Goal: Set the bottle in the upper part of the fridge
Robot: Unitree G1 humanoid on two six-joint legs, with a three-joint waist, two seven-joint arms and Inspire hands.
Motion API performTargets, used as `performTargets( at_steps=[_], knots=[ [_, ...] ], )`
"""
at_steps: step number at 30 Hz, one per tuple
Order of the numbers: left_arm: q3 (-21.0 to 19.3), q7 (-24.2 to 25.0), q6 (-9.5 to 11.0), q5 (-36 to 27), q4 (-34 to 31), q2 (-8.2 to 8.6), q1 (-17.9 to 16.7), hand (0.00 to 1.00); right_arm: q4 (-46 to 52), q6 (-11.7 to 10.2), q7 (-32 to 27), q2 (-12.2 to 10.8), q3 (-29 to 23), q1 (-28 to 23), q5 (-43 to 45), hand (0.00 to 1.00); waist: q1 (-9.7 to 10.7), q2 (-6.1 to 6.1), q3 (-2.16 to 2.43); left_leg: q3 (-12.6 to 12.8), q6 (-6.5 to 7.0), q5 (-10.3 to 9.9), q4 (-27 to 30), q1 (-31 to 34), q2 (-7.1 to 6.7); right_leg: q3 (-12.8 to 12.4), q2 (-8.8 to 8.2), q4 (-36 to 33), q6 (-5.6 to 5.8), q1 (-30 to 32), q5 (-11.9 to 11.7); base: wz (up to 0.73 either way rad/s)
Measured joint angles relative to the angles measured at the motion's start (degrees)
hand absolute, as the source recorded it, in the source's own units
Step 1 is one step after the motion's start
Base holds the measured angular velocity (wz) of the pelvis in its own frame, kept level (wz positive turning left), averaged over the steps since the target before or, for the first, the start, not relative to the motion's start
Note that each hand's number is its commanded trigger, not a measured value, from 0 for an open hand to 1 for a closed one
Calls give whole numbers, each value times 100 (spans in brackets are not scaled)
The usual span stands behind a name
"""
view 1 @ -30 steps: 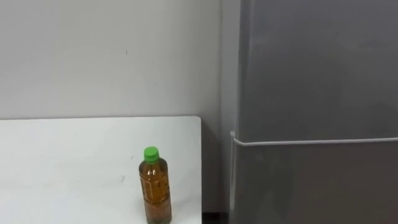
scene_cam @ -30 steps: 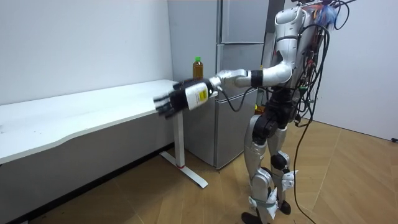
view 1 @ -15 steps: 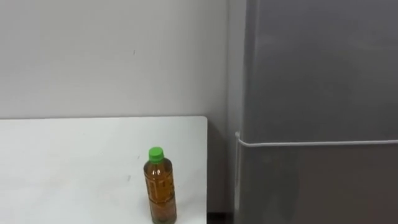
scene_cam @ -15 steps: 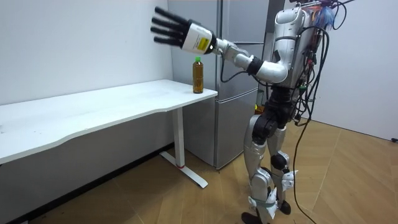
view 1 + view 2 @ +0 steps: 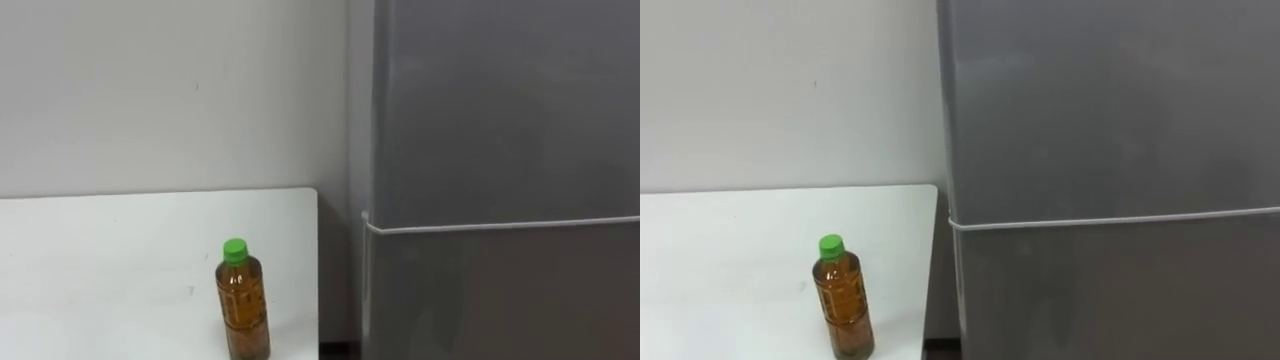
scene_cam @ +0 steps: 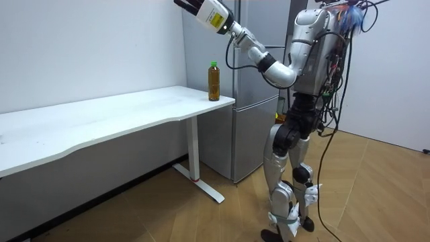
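Bottle [image 5: 243, 300], part-filled with amber liquid and capped, stands upright on the table [image 5: 100, 260], with the closed fridge [image 5: 500, 150] at its 3 o'clock. The left hand [image 6: 205, 8] is held high, and it is open and empty.

Silver body, black joints, dark cables; left hand [image 6: 213, 13] yellow-labelled.

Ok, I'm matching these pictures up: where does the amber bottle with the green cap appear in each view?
Left eye view: amber green-capped bottle, lower centre-left.
Right eye view: lower left.
Room view: upper centre, on the white table.
Shared landmark: grey fridge beside it.
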State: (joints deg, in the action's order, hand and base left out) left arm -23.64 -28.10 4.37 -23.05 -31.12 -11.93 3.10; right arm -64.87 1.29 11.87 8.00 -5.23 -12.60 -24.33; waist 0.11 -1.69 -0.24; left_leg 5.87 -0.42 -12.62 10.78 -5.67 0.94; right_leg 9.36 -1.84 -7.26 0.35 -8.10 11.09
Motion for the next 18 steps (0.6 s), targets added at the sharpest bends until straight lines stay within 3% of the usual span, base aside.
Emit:
performTargets(
  at_steps=[3, 10, 18],
  knots=[
    [218, 318, -65, 4, -1, 1, 42, 0, -3, 2, 49, -5, -54, 29, -2, 0, 124, 5, 3, 2, 0, 0, 1, 19, 0, 1, -1, 1, 4, 27, 2, -2],
    [762, 1013, -347, -4, -31, 104, 623, 0, -25, 60, 66, -2, -51, 94, 20, 0, 222, 17, 11, 28, 0, 0, 8, 91, 6, -20, -1, -50, 2, 122, 2, -2],
    [1273, 1601, -673, -530, -235, 193, 645, 0, -72, 251, 81, -4, -48, 241, 17, 0, 446, 10, 15, 80, 0, 0, 3, 26, 24, -123, 13, -73, -2, 121, -1, -7]
  ],
)
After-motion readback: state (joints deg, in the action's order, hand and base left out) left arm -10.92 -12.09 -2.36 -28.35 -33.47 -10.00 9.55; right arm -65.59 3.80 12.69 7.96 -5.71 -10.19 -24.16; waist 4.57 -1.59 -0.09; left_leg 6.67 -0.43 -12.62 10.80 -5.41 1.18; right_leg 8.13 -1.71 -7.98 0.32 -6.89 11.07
